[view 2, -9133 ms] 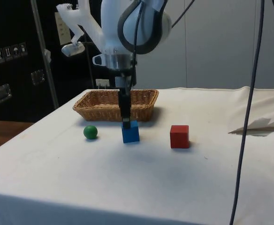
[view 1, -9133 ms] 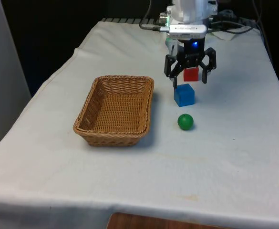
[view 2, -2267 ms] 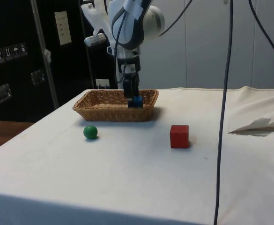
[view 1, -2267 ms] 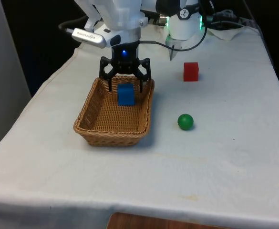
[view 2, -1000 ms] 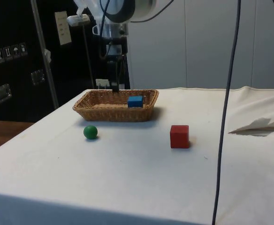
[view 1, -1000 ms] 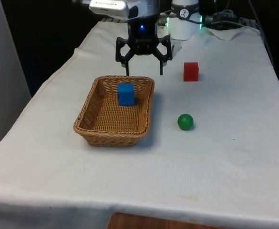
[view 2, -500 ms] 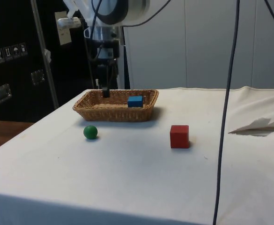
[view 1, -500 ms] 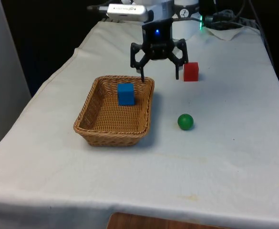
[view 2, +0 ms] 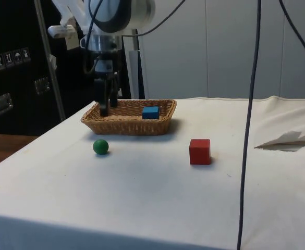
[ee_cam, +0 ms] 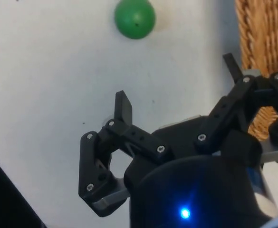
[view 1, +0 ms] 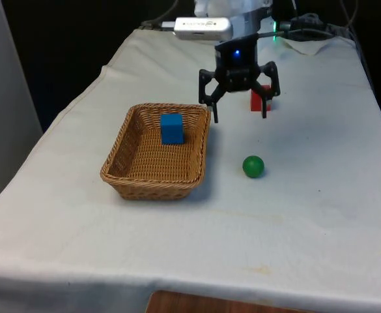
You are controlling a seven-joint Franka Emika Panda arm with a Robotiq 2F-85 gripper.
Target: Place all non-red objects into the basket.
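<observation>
My claw (view 1: pixel 238 115) hangs above the bench (view 1: pixel 320 215), its fingers spread wide apart and holding nothing, just off the wicker basket (view 1: pixel 133 171) on the front view's right. The blue cube (view 1: pixel 172 128) rests inside the basket, toward its far end, close to the corner nearest my claw. The green ball (view 1: pixel 253 166) lies on the white cloth beside the basket, on the front view's right of it, apart from its wall and nearer the camera than my claw. The red cube (view 1: pixel 258 98) stands farther from the basket, partly hidden behind my claw in the front view. From the side, my claw (view 2: pixel 105 110) hangs in front of the basket's (view 2: pixel 136 124) end, with the ball (view 2: pixel 100 147) on the cloth below it.
</observation>
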